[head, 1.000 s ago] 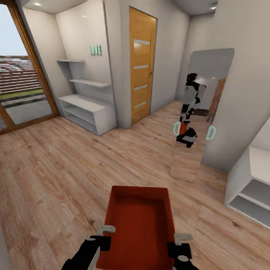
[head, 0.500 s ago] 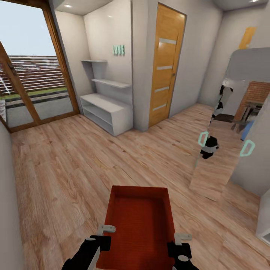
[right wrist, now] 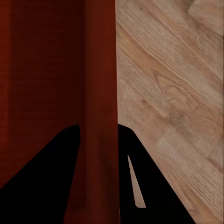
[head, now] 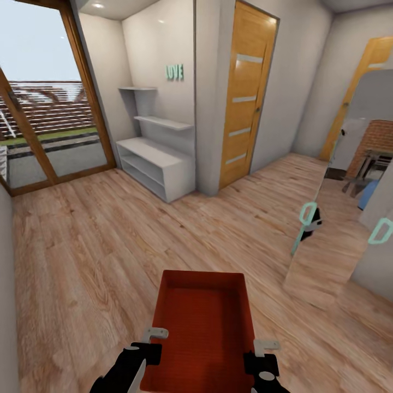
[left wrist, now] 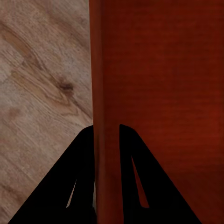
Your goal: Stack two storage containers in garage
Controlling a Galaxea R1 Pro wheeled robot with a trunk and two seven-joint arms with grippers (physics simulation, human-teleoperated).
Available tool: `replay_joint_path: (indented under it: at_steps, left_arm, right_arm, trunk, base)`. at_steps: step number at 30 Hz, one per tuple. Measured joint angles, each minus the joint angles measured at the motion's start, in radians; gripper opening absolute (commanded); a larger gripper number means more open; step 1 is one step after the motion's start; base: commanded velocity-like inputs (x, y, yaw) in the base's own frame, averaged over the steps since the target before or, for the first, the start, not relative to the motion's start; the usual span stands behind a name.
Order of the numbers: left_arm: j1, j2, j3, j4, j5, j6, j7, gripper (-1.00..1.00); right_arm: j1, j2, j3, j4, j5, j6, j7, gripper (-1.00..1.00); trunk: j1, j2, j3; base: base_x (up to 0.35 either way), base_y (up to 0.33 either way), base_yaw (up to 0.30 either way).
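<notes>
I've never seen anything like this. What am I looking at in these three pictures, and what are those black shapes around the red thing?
This is a simulated wheeled robot with two arms. The big picture comes from a camera on its head, looking forward and down. At the bottom you see its left pincer and right pincer, each clamped over a side wall of an orange-red bin carried in front of it, above a wood-plank floor. Ahead are white shelves and a wooden door.

The two small pictures come from cameras near each pincer. The black wedges are the fingers, one on each side of the bin's wall. The bin looks empty.
</notes>
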Motion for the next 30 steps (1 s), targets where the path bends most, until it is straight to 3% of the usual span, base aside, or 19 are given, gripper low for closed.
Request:
replay_joint_path:
  at_steps: [30]
  left_arm:
    - [0.000,0.000,-0.001,-0.003,0.000,0.000,0.000,-1.00]
  right_arm:
    - [0.000,-0.002,0.000,-0.005,-0.004,0.000,0.000,-1.00]
  trunk:
    - [0.000,0.000,0.000]
  base:
    - [0.323,0.000,0.000]
